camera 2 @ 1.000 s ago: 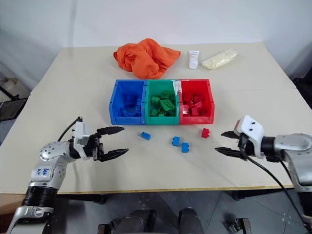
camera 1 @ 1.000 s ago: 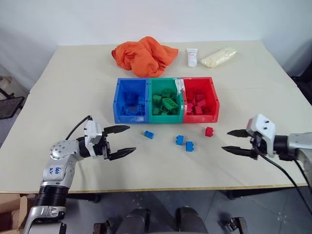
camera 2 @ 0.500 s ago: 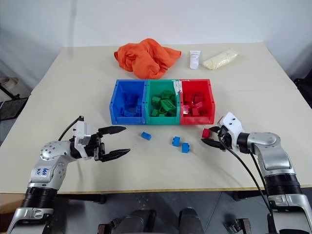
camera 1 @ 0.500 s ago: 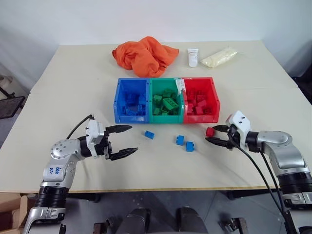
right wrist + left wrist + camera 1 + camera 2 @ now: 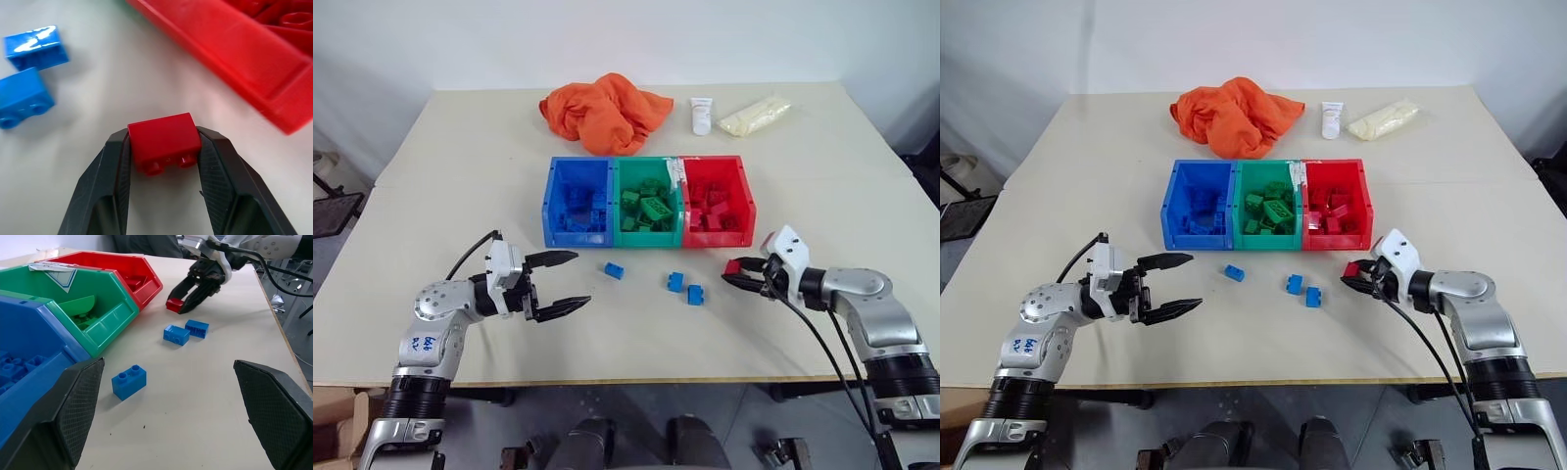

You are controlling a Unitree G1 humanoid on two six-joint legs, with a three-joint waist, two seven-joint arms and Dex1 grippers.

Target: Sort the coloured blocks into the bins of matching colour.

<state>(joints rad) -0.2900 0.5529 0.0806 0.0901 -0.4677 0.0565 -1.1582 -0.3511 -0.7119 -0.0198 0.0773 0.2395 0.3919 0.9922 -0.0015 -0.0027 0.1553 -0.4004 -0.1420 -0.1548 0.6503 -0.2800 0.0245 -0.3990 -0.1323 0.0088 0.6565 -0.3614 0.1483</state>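
Right wrist view puts the action up close: the right gripper [image 5: 164, 147] has its two black fingers pressed against either side of a red block [image 5: 165, 142], pinching it on or just above the tabletop, in front of the red bin [image 5: 718, 196]. The pick-up step appears to be in hand; whether the brick has left the table [image 5: 460, 176] cannot be told. Across the near edge, the left gripper [image 5: 558, 284] hangs with fingers spread wide, holding nothing. Between the two arms, three blue blocks lie loose on the table: a single blue block [image 5: 613, 270] nearer the left gripper, and a pair of blue blocks [image 5: 685, 288] just beside each other nearer the right. Beyond them stand the joined bins, the blue bin [image 5: 576, 203], green bin [image 5: 646, 201] and red one in a row, each already holding bricks of its colour. At the far edge rest an orange cloth [image 5: 602, 111], a white tube [image 5: 700, 115] and a pale yellow bag [image 5: 752, 115]. The next move likely calls for lifting the red brick clear, carrying it over the near wall of the red bin and releasing it there.
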